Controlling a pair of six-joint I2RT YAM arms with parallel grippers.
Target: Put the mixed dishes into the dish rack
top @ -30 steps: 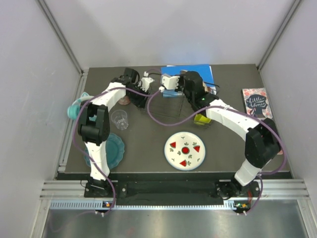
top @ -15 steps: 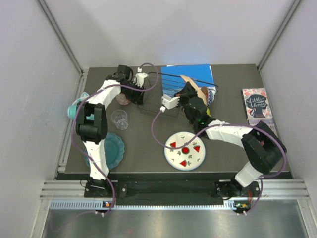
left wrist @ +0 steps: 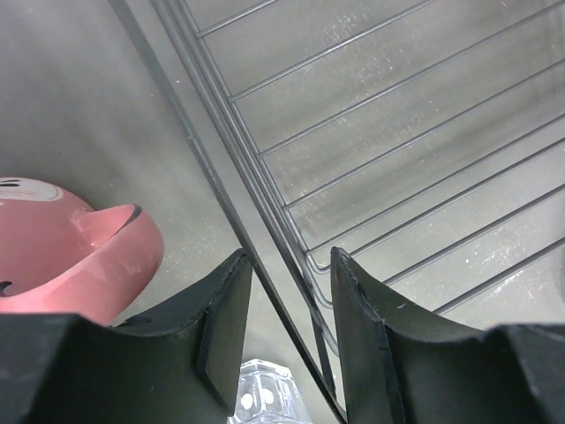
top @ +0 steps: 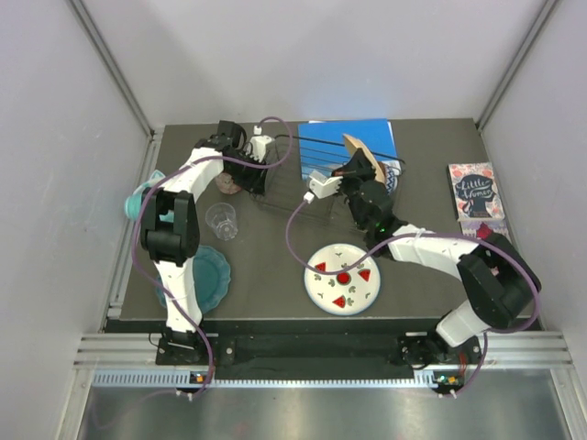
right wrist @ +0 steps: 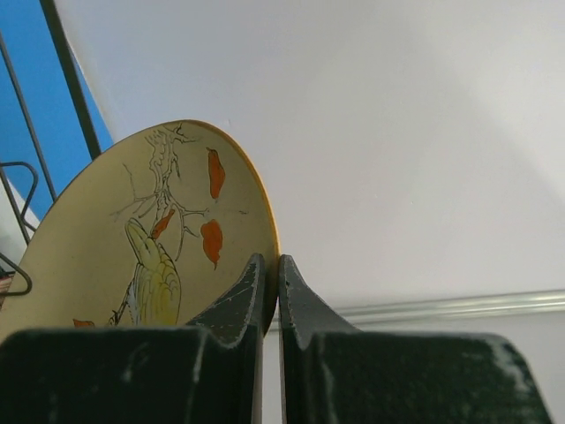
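- Two claws work at the far middle of the table [top: 275,247], one at each side of the rack [left wrist: 371,172].
- Right claw [right wrist: 272,269]: the jaws are pressed narrow onto the rim of the bird plate [right wrist: 150,256] and hold it.
- In the wrist view the plate stands on edge and rises up and to the left of the fingers, its painted face toward the camera.
- From above, the bird plate sits on the far side of the right claw, over the right end of the rack and in front of the blue book [top: 353,133]. Whether its lower edge touches the rack cannot be told.
- Left claw [left wrist: 290,305]: the jaws stand partly open and hold nothing. The rack's edge wires run through the gap between the two fingers [left wrist: 225,327], with space on either side.
- Pink mug [left wrist: 75,252]: just beside the left claw, outside the rack's left edge.
- Clear cup [left wrist: 265,397]: on the table nearer the arm bases than the mug, seen low in the gap between the left fingers.
- Watermelon plate [top: 342,275]: flat on the table in front of the rack, well apart from both claws.
- Teal plate [top: 209,275]: flat at the near left, partly under the left arm.
- Headphones [top: 139,197]: at the table's left edge.
- Second book [top: 472,188]: at the right edge.
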